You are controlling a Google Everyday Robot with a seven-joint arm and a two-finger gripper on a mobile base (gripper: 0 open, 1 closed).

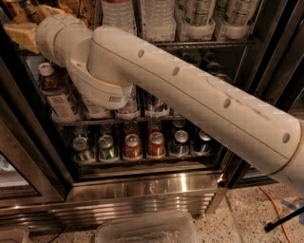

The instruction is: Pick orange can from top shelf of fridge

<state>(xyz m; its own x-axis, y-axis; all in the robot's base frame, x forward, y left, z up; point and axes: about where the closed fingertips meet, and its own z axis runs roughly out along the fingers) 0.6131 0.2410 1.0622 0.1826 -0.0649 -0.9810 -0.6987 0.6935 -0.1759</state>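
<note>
My white arm (190, 95) reaches across the open fridge (33, 156) toward its upper left. My gripper (21, 34) shows only as a beige piece at the top left edge, level with the top shelf (204, 43). A golden-orange patch (71, 6) beside it at the top edge may be the orange can, but most of it is hidden by the arm and cut off. The top shelf's clear holders carry clear bottles (156, 16) and green-and-white cans (194, 14).
A brown white-capped bottle (52, 90) stands on the middle rack. The bottom rack holds green cans (107, 147), red cans (132, 146) and blue-and-silver cans (179, 142). Below are the steel base (142, 190), a clear plastic bin (147, 230) and an orange cable (273, 209).
</note>
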